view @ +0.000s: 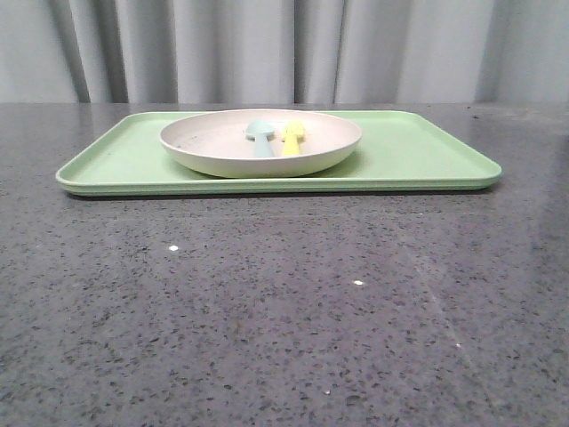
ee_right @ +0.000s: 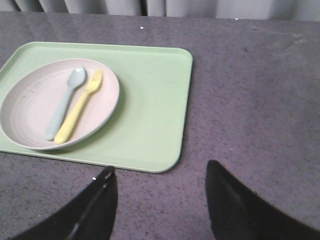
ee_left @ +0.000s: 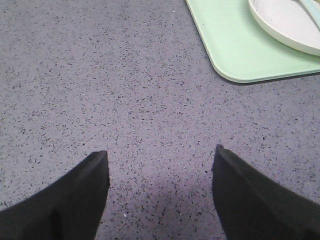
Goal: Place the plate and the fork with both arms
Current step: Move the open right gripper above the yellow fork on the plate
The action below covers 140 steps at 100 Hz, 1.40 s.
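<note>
The pale beige-pink plate sits near the middle of a light green tray at the back of the table. The yellow fork lies in the plate beside a pale blue spoon. The right wrist view shows the plate, the fork and the spoon. The left wrist view shows only a bit of the plate and a tray corner. My left gripper is open and empty over bare table. My right gripper is open and empty, just off the tray's corner. Neither arm shows in the front view.
The table is dark grey speckled stone. A grey curtain hangs behind it. The right third of the tray is bare.
</note>
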Available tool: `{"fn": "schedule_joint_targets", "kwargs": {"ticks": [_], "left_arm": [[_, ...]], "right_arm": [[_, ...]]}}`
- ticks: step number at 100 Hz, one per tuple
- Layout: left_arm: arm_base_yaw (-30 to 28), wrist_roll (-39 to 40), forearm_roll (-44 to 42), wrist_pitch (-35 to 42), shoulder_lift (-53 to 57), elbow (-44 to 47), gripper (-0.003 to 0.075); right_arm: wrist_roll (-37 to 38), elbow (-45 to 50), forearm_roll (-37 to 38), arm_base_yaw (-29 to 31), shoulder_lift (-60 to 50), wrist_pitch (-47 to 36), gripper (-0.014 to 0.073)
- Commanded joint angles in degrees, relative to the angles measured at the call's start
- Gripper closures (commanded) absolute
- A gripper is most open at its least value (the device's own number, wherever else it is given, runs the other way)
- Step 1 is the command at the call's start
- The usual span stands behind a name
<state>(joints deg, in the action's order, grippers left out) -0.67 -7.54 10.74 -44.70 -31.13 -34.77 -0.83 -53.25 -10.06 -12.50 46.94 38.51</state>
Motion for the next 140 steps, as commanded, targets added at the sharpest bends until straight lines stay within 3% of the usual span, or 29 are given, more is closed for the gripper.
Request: {"fn": "schedule_joint_targets", "kwargs": {"ticks": [1,22,47,102,140], "left_arm": [[-0.16,0.43,0.76,3.32,-0.13,-1.33,0.0279],[-0.16,0.43,1.73,3.20,-0.13,-1.33,0.0279],[-0.16,0.43,2.40,2.88,-0.13,-1.33,0.0279],[-0.16,0.43,2.40,2.88,-0.13,-1.33,0.0279],[-0.16,0.43,2.40,2.88,-0.13,-1.33,0.0279]], "right_arm": [[-0.81,-5.85,-0.84,-2.95,5.25,-4.17,0.0179],[-0.07,-16.07,-0.84,-10.27,19.71,-2.17,0.0179],[7.58,-29.53,2.00,-16.25,35.56,1.90,0.0180],[38.08,-50.97,33.07,-26.76,57.55,12.62,0.0180],[39.57,-52.88,33.39,-26.61,62.49,13.82,0.0180]]}}
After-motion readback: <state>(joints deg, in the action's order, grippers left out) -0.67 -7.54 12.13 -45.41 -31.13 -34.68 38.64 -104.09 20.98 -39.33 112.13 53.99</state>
